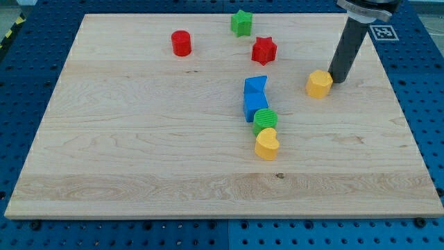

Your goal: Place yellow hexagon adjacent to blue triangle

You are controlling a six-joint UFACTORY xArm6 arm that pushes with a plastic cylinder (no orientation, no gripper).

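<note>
My tip (338, 80) is down on the wooden surface (139, 139) near its far right corner, the dark rod of the tool rising straight up and out through the top of the view. It's a bare rod, so there is nothing on it to open, close or grip. Right at my tip's 8 o'clock sits the yellow hexagon (319, 84), pressed against the rod's base or just beside it; I can't tell which from here.

Out at the hexagon's 9 o'clock, well apart across bare wood, is the blue triangle (256, 85). That triangle heads a tight little column running toward 6 o'clock: a blue block (254, 106), squarish, touching right below it, then a green round ribbed block (265, 121), then a yellow heart (266, 144) at the foot, each one snug on the next.

Up at 11 o'clock from the hexagon, the red star (263, 50) stands alone, and beyond it near the surface's top edge is the green star (241, 23). Far off toward 10 o'clock, the red cylinder (181, 43) sits by itself. A black-and-white marker tag (382, 32) shows at the surface's top right corner, just behind the rod.
</note>
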